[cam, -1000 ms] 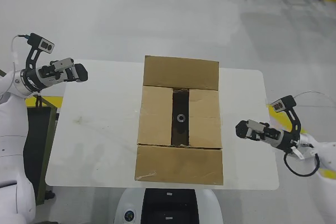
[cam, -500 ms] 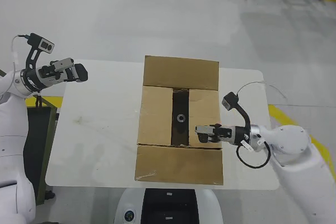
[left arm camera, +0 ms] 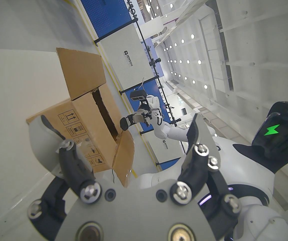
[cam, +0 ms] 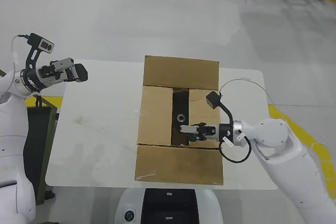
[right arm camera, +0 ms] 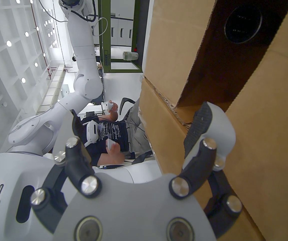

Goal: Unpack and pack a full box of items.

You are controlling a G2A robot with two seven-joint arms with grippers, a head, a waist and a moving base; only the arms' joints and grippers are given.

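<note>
The fingers (right arm camera: pixel 204 126) of the right gripper (cam: pixel 185 129) are spread wide, and nothing is held between them. One padded finger is seen over the near corner of the dark slot in the brown cardboard box (cam: pixel 157 112); whether the cardboard is touched cannot be told. A second ago this gripper was held just inside the right edge of the white table (cam: pixel 101 140). Half a second ago it had been brought over the right inner flap, and it is now placed at the slot's edge, with the forearm stretched across that flap.

The box has not been shifted. It is set in the middle of the table, with its far and near flaps folded outward and its two inner flaps almost closed. A dark round object with a pale ring (cam: pixel 181 118) is seen down in the slot, just beside the right gripper's tips.

The left gripper (cam: pixel 81 72) is likewise held open and empty. It has been kept above the far left corner of the table, well apart from the box.
</note>
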